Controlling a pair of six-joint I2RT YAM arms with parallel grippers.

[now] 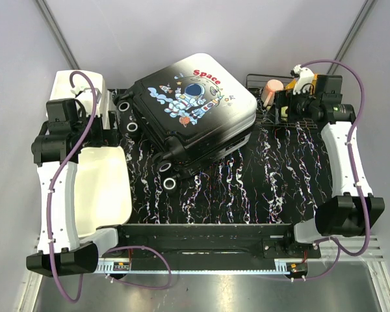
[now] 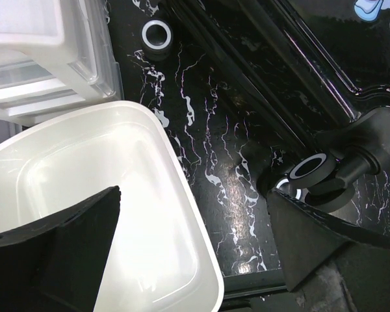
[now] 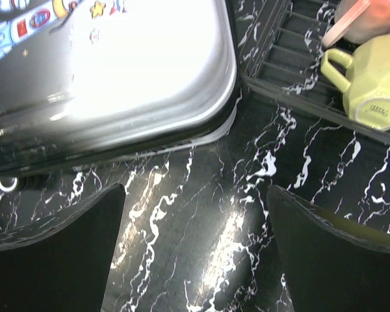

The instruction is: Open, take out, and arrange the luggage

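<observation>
Luggage (image 1: 192, 110) | lying shut | lid print reads "Space" in red

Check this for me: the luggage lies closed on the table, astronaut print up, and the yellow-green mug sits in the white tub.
One thing is wrong: the mug lies in the black rack right of the luggage, not in the white tub, as the right wrist view shows. The rest stands.

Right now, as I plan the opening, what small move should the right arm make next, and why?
Probably ease the right end effector toward the luggage seam: the shell lies shut, and this open, empty end effector hovers just beside its corner.
</observation>
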